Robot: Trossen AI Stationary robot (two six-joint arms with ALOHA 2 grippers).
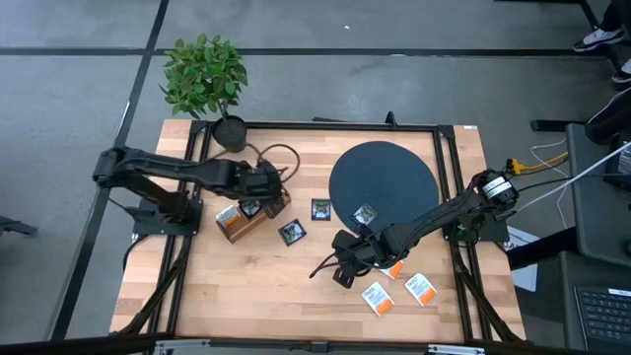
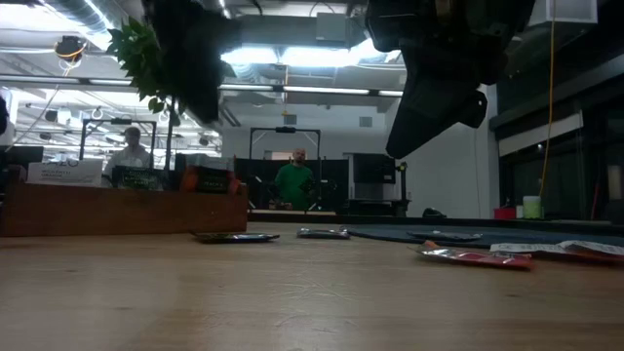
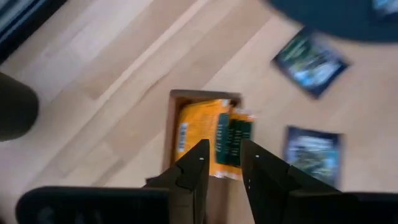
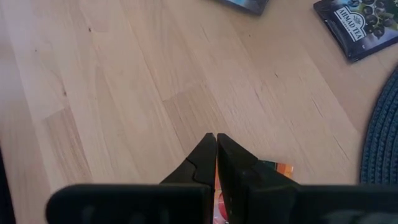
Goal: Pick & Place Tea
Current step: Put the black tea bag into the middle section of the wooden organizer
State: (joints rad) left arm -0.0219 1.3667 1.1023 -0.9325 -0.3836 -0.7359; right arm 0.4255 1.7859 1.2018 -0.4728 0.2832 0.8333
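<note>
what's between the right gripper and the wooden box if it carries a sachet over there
Two dark sachets lie flat on the table between the right gripper and the wooden box. The left gripper hangs over the box itself, crowding the drop spot.

Even overhead light falls on the pale wooden surface (image 1: 256,286), with soft shadows under each arm. At table height, ceiling strip lights (image 2: 292,58) glare (arms reduced to silhouettes). Sachets (image 3: 309,59) beyond the left hand (image 3: 222,163) are motion-blurred; the right wrist view is sharp.

Dark blue sachets (image 1: 292,232), orange-banded white sachets (image 1: 378,297), brown wooden box (image 1: 237,223).
</note>
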